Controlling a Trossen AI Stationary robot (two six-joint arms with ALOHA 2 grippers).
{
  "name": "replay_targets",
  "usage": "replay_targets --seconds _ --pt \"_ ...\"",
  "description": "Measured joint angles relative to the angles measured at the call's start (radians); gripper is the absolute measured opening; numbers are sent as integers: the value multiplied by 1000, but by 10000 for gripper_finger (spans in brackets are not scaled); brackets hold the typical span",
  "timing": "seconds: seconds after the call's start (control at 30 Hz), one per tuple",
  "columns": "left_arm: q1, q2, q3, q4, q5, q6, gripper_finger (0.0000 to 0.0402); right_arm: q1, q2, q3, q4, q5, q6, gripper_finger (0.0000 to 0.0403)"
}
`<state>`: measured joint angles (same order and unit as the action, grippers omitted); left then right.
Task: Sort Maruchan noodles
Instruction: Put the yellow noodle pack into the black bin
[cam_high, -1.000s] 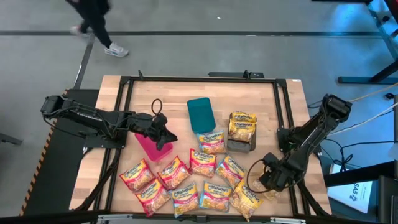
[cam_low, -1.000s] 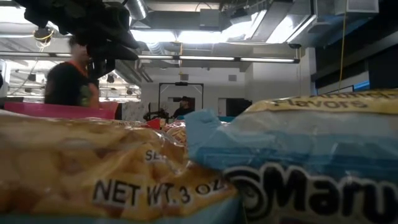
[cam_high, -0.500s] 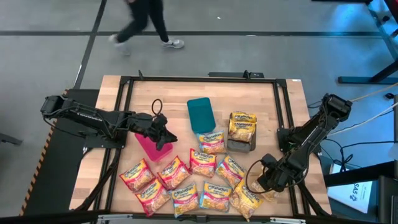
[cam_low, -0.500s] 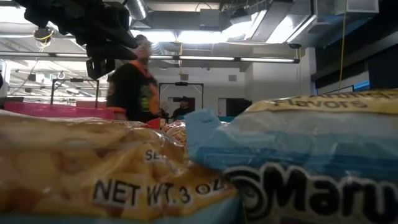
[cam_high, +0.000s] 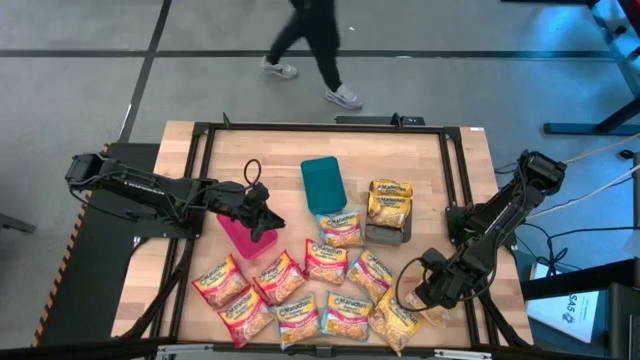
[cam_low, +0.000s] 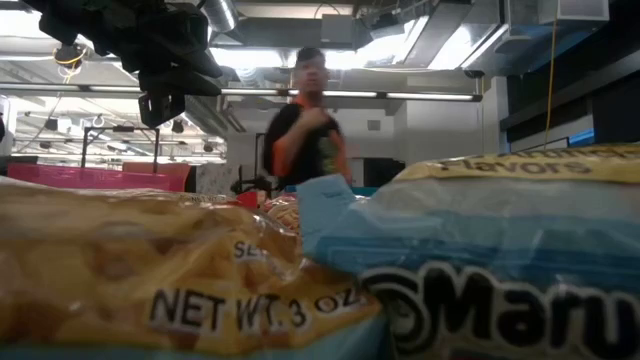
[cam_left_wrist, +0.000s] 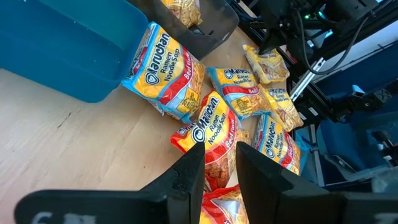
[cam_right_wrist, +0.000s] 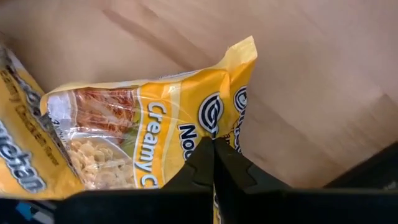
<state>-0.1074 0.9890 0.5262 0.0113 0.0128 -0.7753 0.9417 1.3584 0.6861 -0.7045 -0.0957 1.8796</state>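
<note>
The high view looks straight down on the whole desk (cam_high: 270, 145). The low view sits at desk height, pressed against packets (cam_low: 180, 270), facing the room. The left wrist view looks across packets (cam_left_wrist: 168, 71) the high view shares. The right wrist view hangs close over one yellow packet (cam_right_wrist: 149, 137).

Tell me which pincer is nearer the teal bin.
Left. The left pincer hangs over the pink bin, just beside the teal bin. The right pincer is far off at the table's front right, shut on a yellow noodle packet.
</note>
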Motion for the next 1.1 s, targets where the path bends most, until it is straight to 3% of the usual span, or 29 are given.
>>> replay_targets --seconds 0.17,0.7,1.1 --pt "0 0 0 -2 0 0 85 0 -45 0 -1 17 -3 0" --pt "0 0 0 -3 -30 29 85 0 -390 0 -131 258 -28 0" --pt "0 0 0 -4 -52 27 85 0 -556 0 -144 601 -160 0"
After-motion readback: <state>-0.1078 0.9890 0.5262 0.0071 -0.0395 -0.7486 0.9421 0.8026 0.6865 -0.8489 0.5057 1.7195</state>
